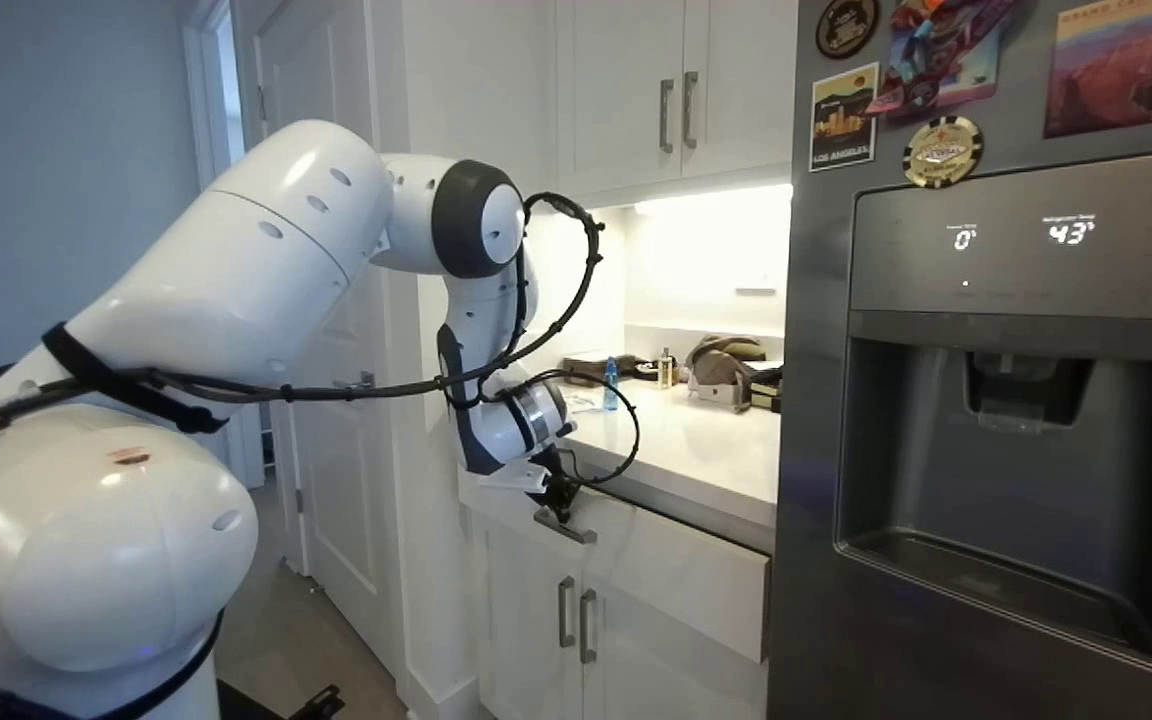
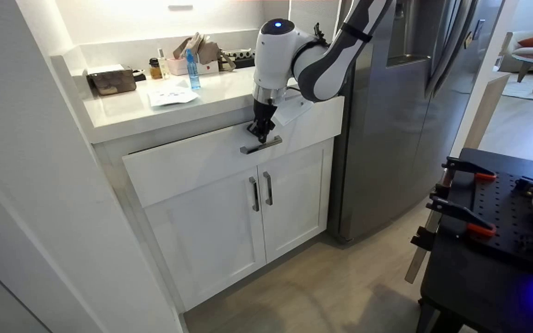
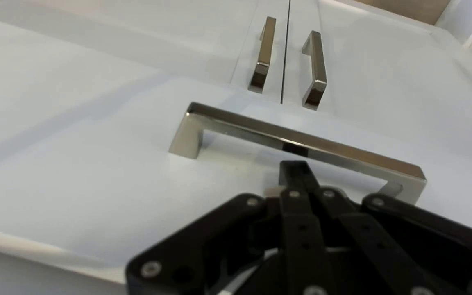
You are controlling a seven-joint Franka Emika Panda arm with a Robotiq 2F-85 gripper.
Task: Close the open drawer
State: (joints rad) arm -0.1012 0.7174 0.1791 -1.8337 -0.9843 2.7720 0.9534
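Note:
The drawer's white front panel shows in both exterior views under the countertop, with a thin dark gap along its top edge. The drawer stands slightly out. Its inner box is hidden. Its silver handle also shows large in the wrist view. My gripper is shut and empty, fingers together, pointing down. The fingertips lie just behind the handle bar, close to the white front. I cannot tell whether they touch it. The gripper also shows in both exterior views.
Lower cabinet doors with upright handles are below the drawer. The white countertop above holds a blue bottle, papers and bags. A steel refrigerator stands beside the drawer.

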